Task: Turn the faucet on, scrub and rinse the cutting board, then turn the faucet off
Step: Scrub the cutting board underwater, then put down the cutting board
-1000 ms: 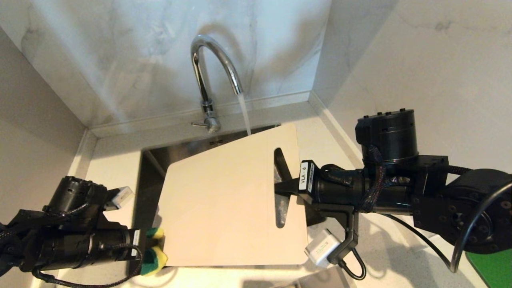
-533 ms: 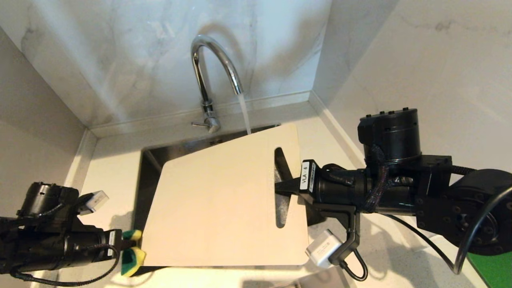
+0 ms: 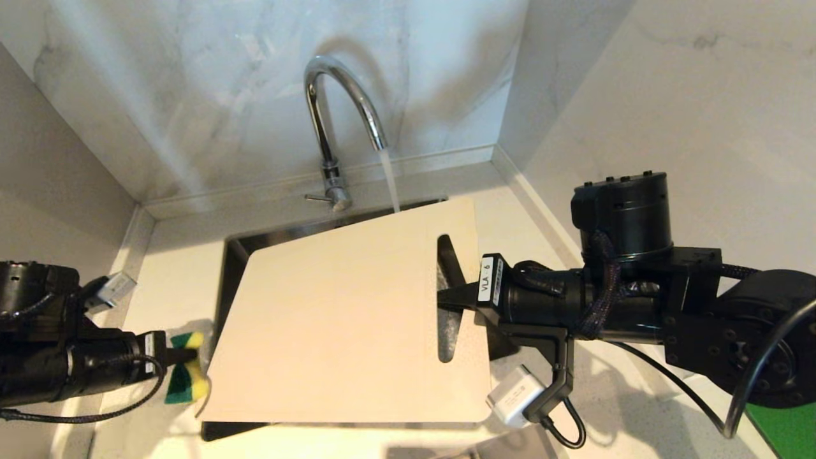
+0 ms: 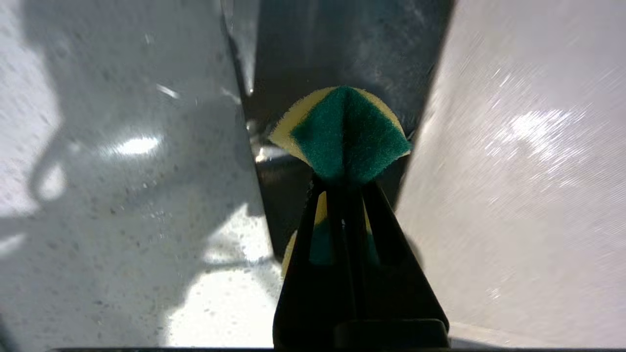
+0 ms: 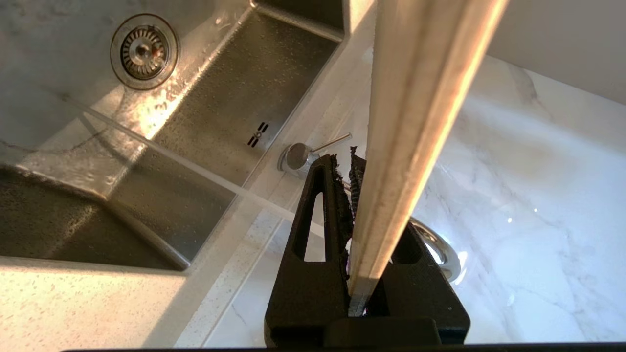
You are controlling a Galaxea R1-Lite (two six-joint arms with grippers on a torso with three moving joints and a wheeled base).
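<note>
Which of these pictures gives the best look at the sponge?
The left wrist view: the green-and-yellow sponge sits dead centre, pinched in the left gripper. The head view shows it small, beside the cutting board. The right wrist view doesn't show it.

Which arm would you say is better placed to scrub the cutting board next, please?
Left, probably: the left gripper is shut on the sponge beside the cutting board, while the right gripper clamps the board's edge.

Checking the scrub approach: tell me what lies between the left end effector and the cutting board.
Only the sponge, pinched in the left end effector; head view shows it right beside the cutting board edge.
</note>
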